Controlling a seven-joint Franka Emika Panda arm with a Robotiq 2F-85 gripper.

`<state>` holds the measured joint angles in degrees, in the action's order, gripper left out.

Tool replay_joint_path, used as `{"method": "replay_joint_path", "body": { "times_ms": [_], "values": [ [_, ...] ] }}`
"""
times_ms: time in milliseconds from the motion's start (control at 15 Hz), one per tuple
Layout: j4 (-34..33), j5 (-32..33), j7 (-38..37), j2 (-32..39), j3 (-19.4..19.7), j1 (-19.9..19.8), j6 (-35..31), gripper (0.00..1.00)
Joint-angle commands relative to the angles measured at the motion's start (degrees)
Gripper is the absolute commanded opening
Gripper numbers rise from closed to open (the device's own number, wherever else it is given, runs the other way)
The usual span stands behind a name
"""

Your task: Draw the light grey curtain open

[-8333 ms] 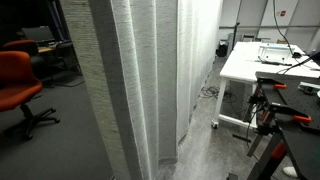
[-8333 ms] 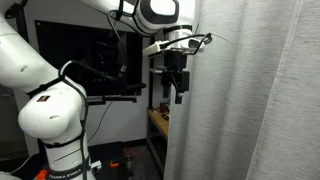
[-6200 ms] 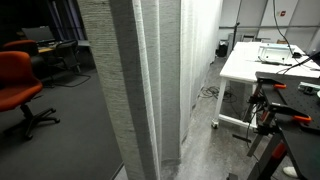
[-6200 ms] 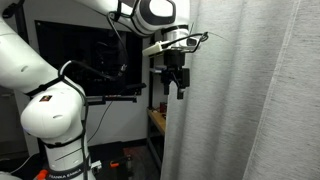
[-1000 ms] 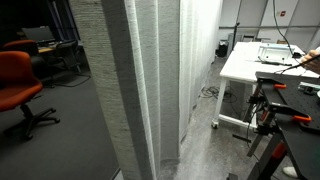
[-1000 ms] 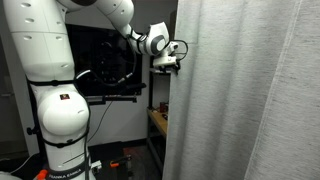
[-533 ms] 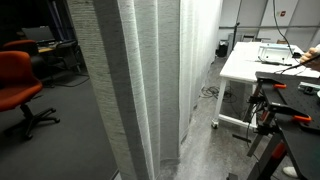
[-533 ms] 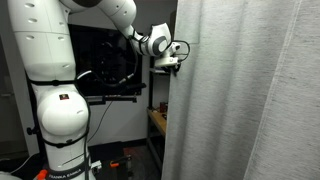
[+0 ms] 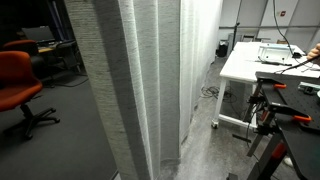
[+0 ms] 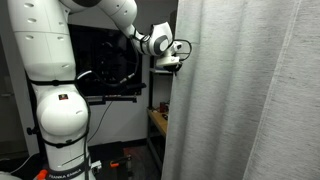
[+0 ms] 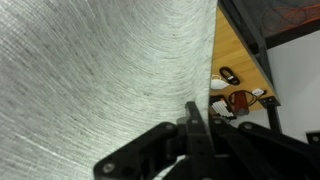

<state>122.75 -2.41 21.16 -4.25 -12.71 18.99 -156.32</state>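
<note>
The light grey curtain (image 9: 140, 80) hangs in deep vertical folds from top to floor. In an exterior view the same curtain (image 10: 240, 90) fills the right side, and my gripper (image 10: 174, 63) sits at its left edge at about the arm's shoulder height. In the wrist view the ribbed curtain (image 11: 100, 70) covers the left and centre. My gripper (image 11: 195, 128) is shut, its black fingers (image 11: 193, 135) pressed together on the curtain's edge.
An orange office chair (image 9: 18, 88) stands beyond the curtain's left side. A white desk (image 9: 262, 62) and black clamps (image 9: 275, 105) are to its right. A wooden shelf with small items (image 11: 232, 85) lies behind the curtain's edge. The robot's white base (image 10: 58, 110) stands left.
The jaws have closed onto the curtain's edge over the last second. Before that, the arm moved and turned, but the curtain's folds have hardly shifted.
</note>
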Motion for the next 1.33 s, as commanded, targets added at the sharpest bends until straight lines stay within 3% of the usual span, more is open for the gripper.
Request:
{"method": "replay_joint_path", "body": {
  "times_ms": [0,667,933,1267],
  "values": [
    [-0.07,-2.27,1.41,-0.92,0.23,-1.02,-0.24,0.01],
    [-0.19,-4.89,1.44,-0.86,4.95,-5.62,0.25,0.01],
    [-2.26,-5.34,2.02,1.11,8.30,-7.05,0.38,0.01],
    [-6.47,-4.79,0.79,4.47,9.49,-10.74,0.74,0.01]
  ]
}}
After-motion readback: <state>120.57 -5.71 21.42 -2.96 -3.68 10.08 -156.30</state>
